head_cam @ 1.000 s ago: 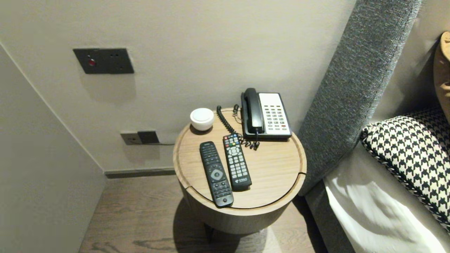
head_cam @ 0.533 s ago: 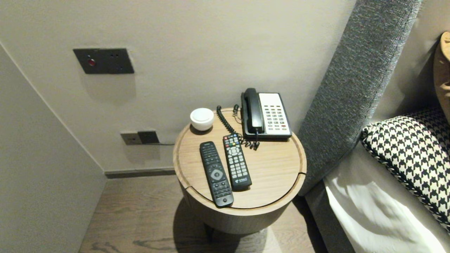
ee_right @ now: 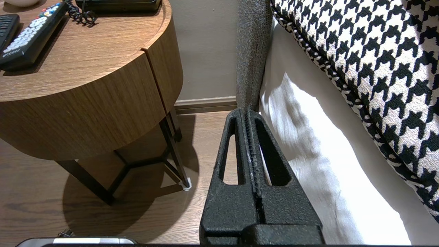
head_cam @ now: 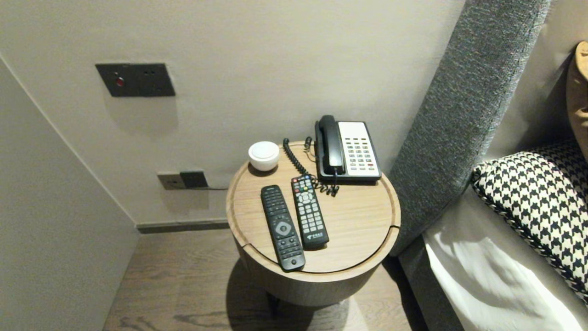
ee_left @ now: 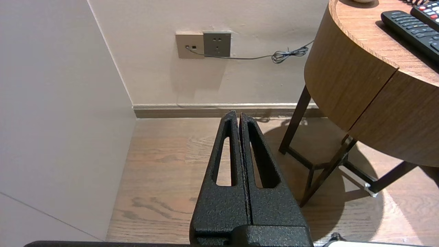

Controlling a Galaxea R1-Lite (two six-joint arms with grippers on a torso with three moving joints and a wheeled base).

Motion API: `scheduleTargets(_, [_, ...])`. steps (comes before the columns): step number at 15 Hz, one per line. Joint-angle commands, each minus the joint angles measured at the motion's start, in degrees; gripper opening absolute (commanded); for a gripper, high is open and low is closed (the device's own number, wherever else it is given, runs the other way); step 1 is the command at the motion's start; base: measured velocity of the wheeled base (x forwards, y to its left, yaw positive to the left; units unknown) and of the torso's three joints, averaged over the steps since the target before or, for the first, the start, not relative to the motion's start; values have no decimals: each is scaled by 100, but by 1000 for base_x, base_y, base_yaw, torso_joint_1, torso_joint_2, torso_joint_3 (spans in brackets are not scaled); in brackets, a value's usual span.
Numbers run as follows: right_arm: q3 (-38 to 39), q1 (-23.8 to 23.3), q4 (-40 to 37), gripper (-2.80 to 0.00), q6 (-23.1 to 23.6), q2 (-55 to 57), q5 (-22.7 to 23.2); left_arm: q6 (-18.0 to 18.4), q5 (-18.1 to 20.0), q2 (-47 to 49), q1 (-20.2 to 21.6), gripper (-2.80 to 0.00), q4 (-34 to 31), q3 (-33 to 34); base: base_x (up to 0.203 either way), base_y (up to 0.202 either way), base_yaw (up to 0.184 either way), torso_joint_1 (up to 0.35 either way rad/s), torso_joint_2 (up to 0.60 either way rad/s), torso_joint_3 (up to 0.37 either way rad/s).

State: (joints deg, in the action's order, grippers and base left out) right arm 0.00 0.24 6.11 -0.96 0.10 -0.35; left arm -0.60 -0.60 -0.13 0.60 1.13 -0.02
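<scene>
Jaws together, left gripper (ee_left: 239, 115) and right gripper (ee_right: 247, 111) flank table (ee_left: 343, 79).

A long black remote (head_cam: 282, 227) lies flat beside a shorter remote (head_cam: 309, 211) on the round table (head_cam: 363, 220).

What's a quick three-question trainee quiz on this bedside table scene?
1. True or false: the left gripper, low over the floor beside the round table, is shut and empty.
2. Which thing reaches nearest the table's front edge? A. all-black remote B. pale-keyed remote C. telephone
3. Fill in: the right gripper, shut, hangs low between the table and the ____.
Key: 1. True. 2. A. 3. bed.
</scene>
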Motion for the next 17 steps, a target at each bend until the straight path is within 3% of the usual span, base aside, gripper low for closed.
scheduleTargets(1, [229, 3, 4, -280, 0, 8, 1, -2, -2, 5, 2, -280, -7, -4, 0, 0, 0, 0, 0, 0])
scheduleTargets(17, [229, 3, 4, -280, 0, 8, 0, -2, -2, 5, 2, -280, -7, 2, 0, 0, 0, 0, 0, 0])
